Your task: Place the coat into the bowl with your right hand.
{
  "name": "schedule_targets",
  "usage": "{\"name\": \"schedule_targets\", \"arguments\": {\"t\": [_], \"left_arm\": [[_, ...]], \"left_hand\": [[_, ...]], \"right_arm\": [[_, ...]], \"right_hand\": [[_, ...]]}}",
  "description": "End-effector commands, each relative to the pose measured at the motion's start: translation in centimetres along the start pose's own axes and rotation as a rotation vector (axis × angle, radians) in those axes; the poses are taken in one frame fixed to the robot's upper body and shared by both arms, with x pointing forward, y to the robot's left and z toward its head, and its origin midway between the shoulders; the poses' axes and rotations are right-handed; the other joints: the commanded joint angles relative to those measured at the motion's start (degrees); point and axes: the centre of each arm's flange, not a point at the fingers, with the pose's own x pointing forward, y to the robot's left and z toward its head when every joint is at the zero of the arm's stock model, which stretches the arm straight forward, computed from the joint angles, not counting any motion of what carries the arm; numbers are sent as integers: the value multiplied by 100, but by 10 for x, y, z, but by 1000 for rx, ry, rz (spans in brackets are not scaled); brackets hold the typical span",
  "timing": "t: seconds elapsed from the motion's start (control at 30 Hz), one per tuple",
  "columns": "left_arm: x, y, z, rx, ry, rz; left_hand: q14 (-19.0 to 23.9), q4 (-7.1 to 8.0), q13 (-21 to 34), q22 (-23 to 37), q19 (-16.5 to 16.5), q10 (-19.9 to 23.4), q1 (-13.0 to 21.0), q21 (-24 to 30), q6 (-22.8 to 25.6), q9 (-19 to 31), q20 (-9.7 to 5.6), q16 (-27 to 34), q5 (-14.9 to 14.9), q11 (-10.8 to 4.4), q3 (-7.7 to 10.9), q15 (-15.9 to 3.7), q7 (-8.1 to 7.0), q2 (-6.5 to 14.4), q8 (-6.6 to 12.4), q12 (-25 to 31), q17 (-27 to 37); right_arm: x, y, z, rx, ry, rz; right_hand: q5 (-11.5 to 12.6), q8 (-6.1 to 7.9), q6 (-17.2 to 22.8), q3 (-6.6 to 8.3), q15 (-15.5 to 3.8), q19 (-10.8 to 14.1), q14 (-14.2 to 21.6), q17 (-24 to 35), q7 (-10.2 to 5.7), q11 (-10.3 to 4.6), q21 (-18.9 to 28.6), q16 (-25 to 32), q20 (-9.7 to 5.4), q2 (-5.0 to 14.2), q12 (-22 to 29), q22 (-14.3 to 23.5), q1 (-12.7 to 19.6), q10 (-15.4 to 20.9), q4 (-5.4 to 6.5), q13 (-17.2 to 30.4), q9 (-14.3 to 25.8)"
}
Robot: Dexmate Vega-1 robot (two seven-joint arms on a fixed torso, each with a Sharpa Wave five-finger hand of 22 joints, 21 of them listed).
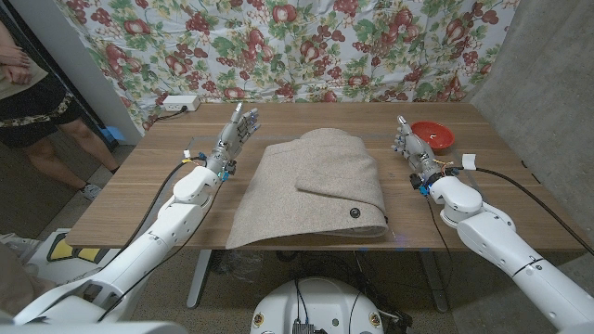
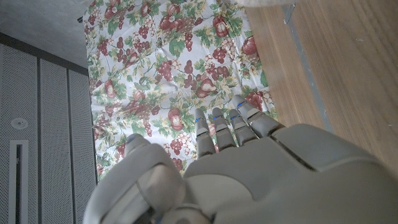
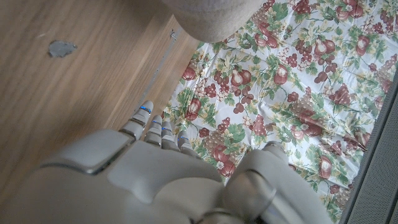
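Observation:
A folded beige coat (image 1: 316,190) with a dark button lies in the middle of the wooden table (image 1: 121,199), its front hanging a little over the near edge. A small red bowl (image 1: 432,136) sits at the far right of the table. My right hand (image 1: 410,148) stands between the coat and the bowl, fingers straight and apart, holding nothing. My left hand (image 1: 234,134) stands left of the coat, fingers extended upward, also holding nothing. An edge of the coat (image 3: 211,15) appears in the right wrist view beyond my right hand (image 3: 155,174). The left wrist view looks over my left hand (image 2: 236,168).
A white power strip (image 1: 179,104) lies at the table's far left corner. A floral cloth (image 1: 306,46) hangs behind the table. A person (image 1: 28,93) stands at the far left, off the table. A small white tag (image 1: 469,161) lies near my right wrist.

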Motion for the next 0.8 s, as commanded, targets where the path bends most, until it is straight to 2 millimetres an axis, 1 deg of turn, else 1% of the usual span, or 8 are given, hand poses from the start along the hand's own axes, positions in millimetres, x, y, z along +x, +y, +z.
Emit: {"name": "schedule_targets", "arguments": {"t": [0.03, 0.3, 0.5, 0.8], "left_arm": [[-2, -4, -6, -12, 6, -9], [-3, -3, -8, -9, 11, -12], [-5, -5, -9, -12, 17, -13], [-6, -8, -9, -11, 17, -10]], "left_hand": [[-17, -4, 22, 18, -20, 33, 61, 14, 45, 11, -359, 22, -11, 5, 13, -490, 14, 15, -11, -5, 23], [-21, -6, 22, 18, -23, 32, 63, 14, 53, 12, -360, 21, -15, -20, 24, -491, 17, 20, -19, -7, 23], [-28, -9, 22, 18, -23, 33, 64, 14, 55, 12, -362, 19, -18, 0, 31, -491, 13, 22, -26, -9, 23], [-28, -12, 22, 18, -24, 29, 66, 14, 65, 12, -364, 20, -21, -19, 40, -491, 23, 24, -31, -12, 23]], "right_arm": [[-16, 7, 5, -28, 29, 8], [-21, 12, 9, -45, 35, 10], [-25, 9, 12, -54, 33, 9], [-31, 7, 14, -63, 48, 8]], "right_hand": [[32, -5, 20, -22, 16, 27, 1, 2, 500, 15, 14, -12, 13, -17, 26, 4, 71, 34, -42, 19, 23], [45, -7, 20, -23, 19, 31, 18, 2, 498, 7, 3, -17, 24, -19, 25, 5, 90, 48, -55, 19, 23], [57, -7, 22, -22, 21, 38, 28, 1, 497, 0, -4, -22, 31, -21, 26, 5, 111, 64, -68, 19, 23], [75, -9, 21, -20, 23, 7, 32, 2, 496, -14, -30, -33, 54, -21, 23, 6, 143, 79, -88, 19, 23]]}}
